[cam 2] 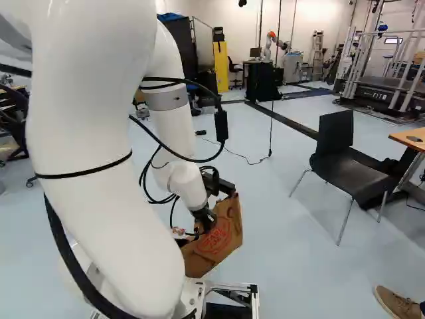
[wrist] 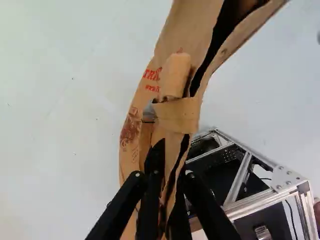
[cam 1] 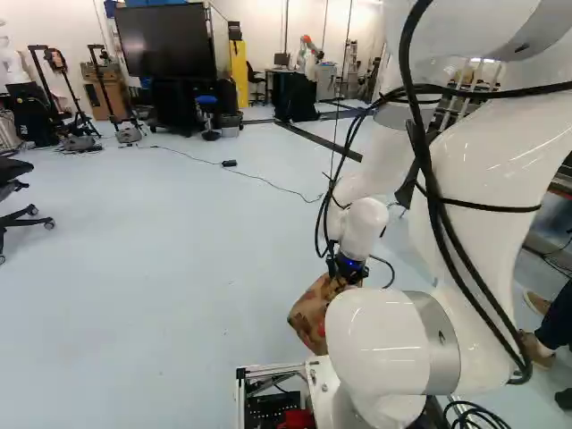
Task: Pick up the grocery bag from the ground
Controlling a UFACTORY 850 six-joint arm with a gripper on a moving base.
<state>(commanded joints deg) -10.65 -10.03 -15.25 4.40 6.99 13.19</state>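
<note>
In the right base view my gripper [cam 2: 207,222] is at the upper part of the brown paper grocery bag [cam 2: 222,242], which leans at a tilt. The left base view has the bag [cam 1: 311,313] partly hidden behind my arm's white joint. Seen from the wrist, the gripper [wrist: 164,175] is shut on the bag's upper edge, with paper pinched between its two dark fingers. The bag's folded paper handle [wrist: 177,115] lies just ahead of the fingertips. Whether the bag's underside touches the floor I cannot tell.
My base's metal frame [wrist: 240,175] is close beside the bag. A black chair [cam 2: 348,159] and a wooden table [cam 2: 408,138] stand to the right in the right base view. A person's shoe [cam 2: 397,304] shows near its lower right corner. Another robot [cam 2: 271,45] stands far back.
</note>
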